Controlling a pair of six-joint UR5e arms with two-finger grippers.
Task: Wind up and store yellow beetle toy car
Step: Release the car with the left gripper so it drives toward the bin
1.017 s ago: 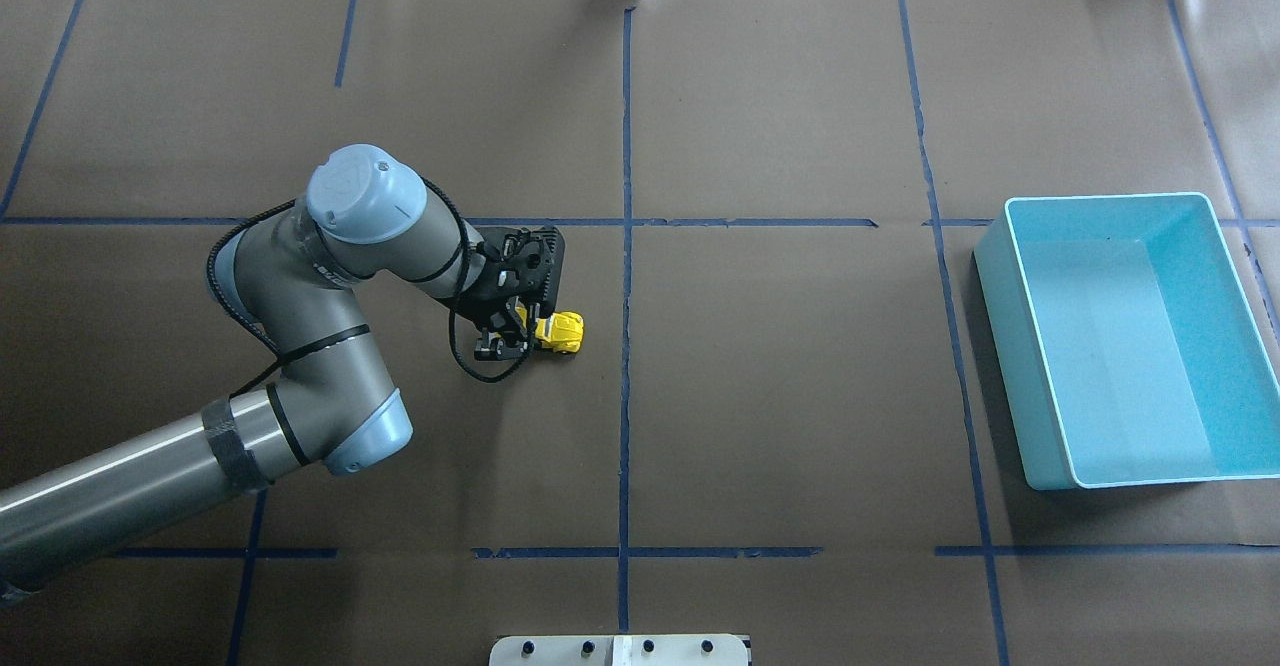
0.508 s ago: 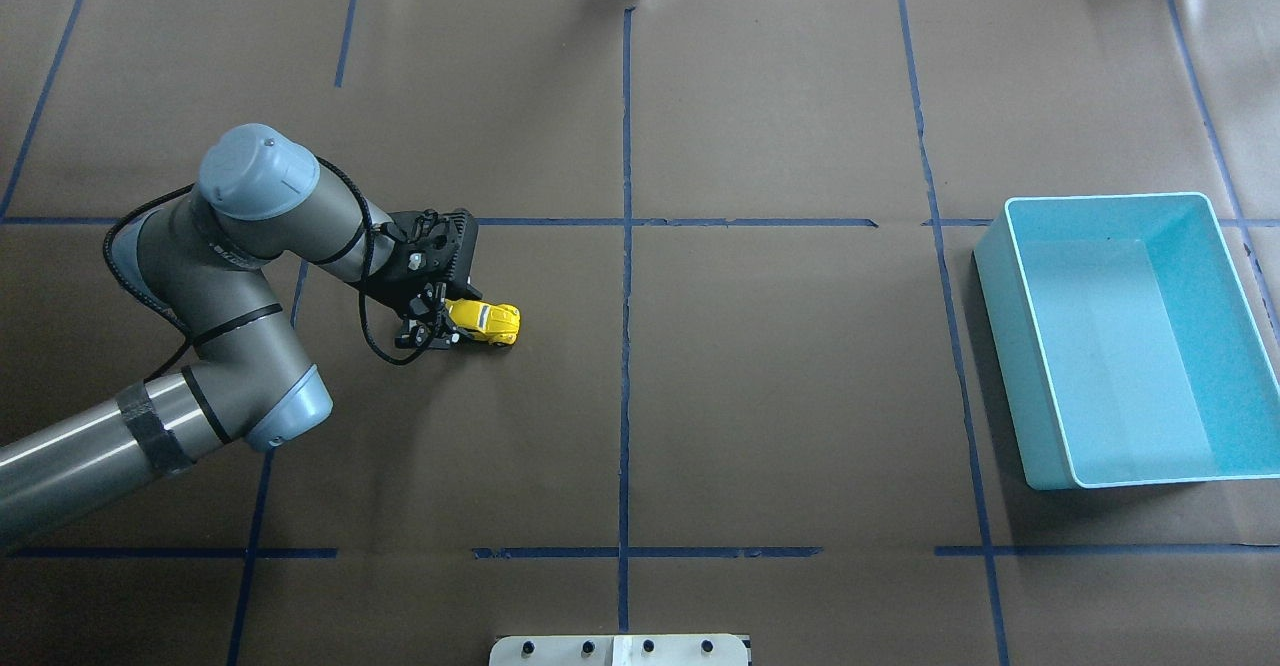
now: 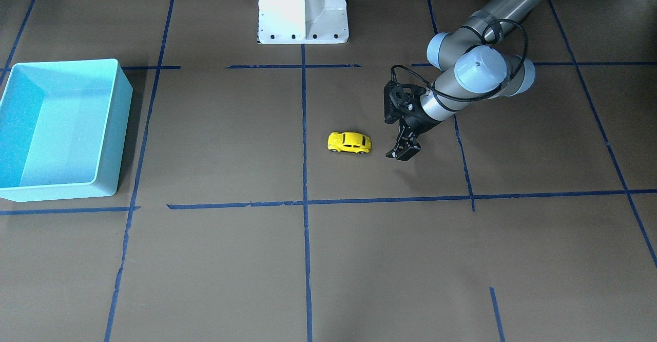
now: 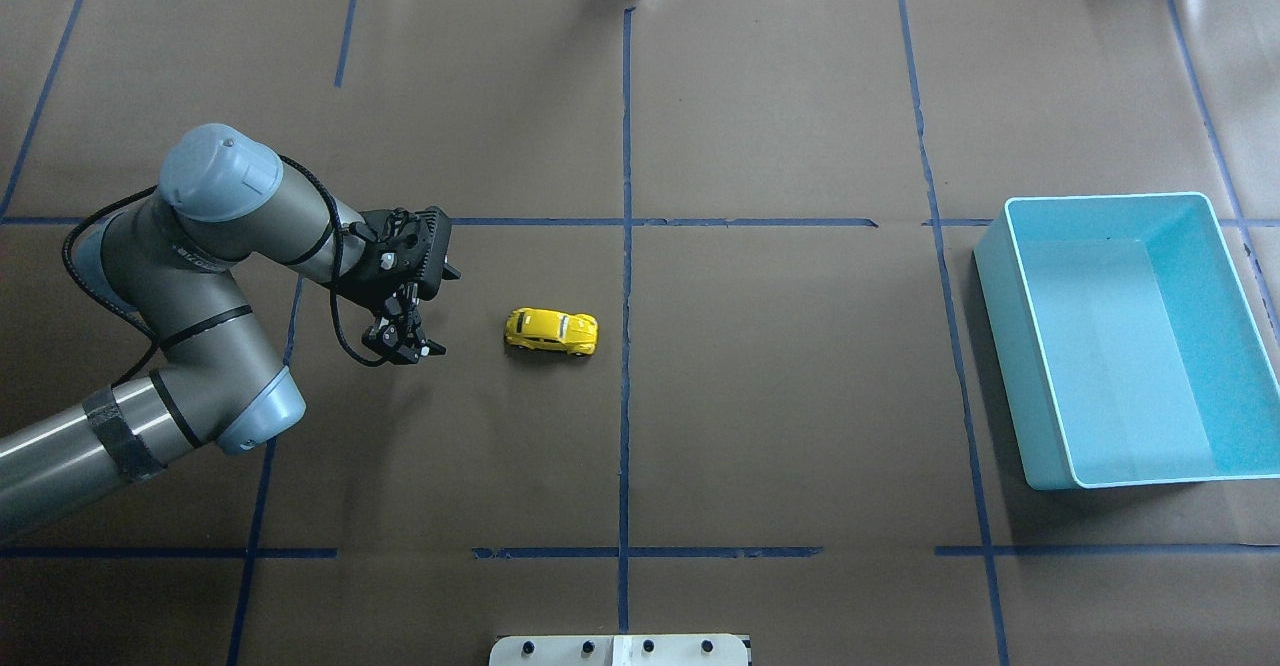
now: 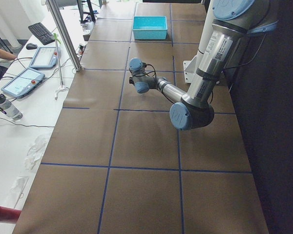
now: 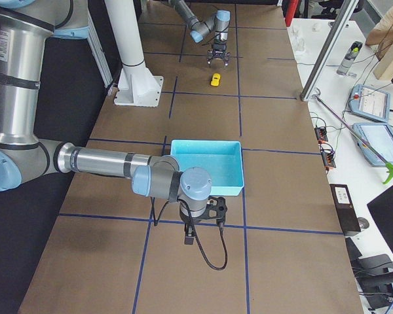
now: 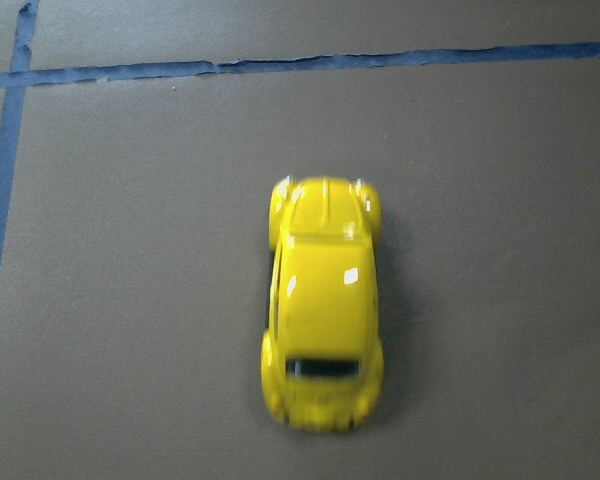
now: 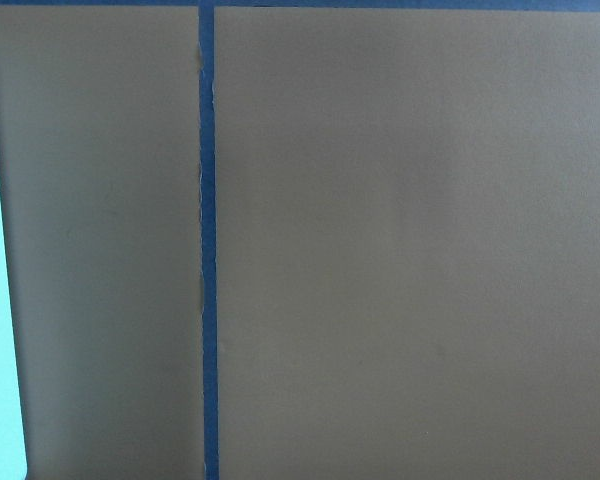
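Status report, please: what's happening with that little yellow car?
Yellow beetle toy car free on its wheels. Left gripper open, beside it. Right gripper near light blue bin, open. Nothing blocking.

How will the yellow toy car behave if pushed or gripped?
The yellow toy car stands on its wheels on the flat table, so it probably rolls lengthwise. Its glossy, rounded body may slip in a grip. Small, so likely light.
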